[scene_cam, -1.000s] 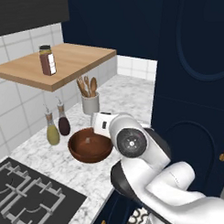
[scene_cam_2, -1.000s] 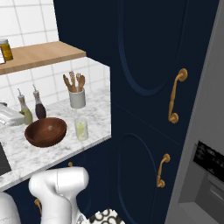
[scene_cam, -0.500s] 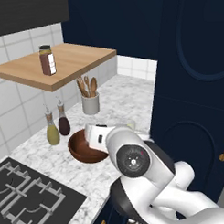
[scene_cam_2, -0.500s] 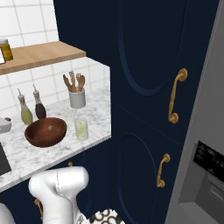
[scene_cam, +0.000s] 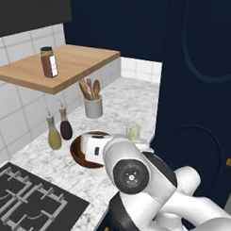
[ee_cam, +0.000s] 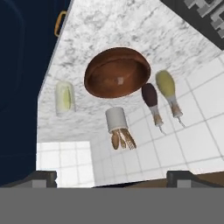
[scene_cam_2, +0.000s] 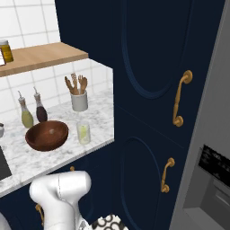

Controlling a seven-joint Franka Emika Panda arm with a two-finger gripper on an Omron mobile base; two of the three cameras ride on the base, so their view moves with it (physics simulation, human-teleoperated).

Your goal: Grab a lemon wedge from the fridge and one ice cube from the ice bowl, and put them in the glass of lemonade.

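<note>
Hand view looks down on a white marble counter [ee_cam: 131,30], with the wide round dark reddish-brown wooden ice bowl [ee_cam: 117,72] near the centre of the frame. Left of it, apart from the rim, sits the small clear glass of pale yellow-green lemonade [ee_cam: 64,97]. Below the bowl in this picture is a grey utensil crock with wooden spoons [ee_cam: 117,124], and to the right two slim bottles, one dark [ee_cam: 150,98] and one olive-yellow [ee_cam: 167,87], lie against the white tiled wall. Two small dark finger tips of the gripper [ee_cam: 112,178] show at the bottom corners, spread wide with nothing between them.

Left base view has the white arm's big round joint [scene_cam: 131,173] in the lower middle of the frame, its forearm covering part of the bowl [scene_cam: 81,154]. The glass [scene_cam: 133,131] stands just right of the bowl, near the counter's edge by the navy cabinet [scene_cam: 202,100]. A black stove grate [scene_cam: 26,210] fills the lower left, and a wooden shelf [scene_cam: 63,65] carries a brown spice jar [scene_cam: 49,62].

Right base view shows the bowl [scene_cam_2: 46,134] and glass [scene_cam_2: 83,132] side by side, not touching. The tall grey fridge with its black dispenser panel [scene_cam_2: 211,179] stands at the right edge, beside gold cabinet handles [scene_cam_2: 181,96].
</note>
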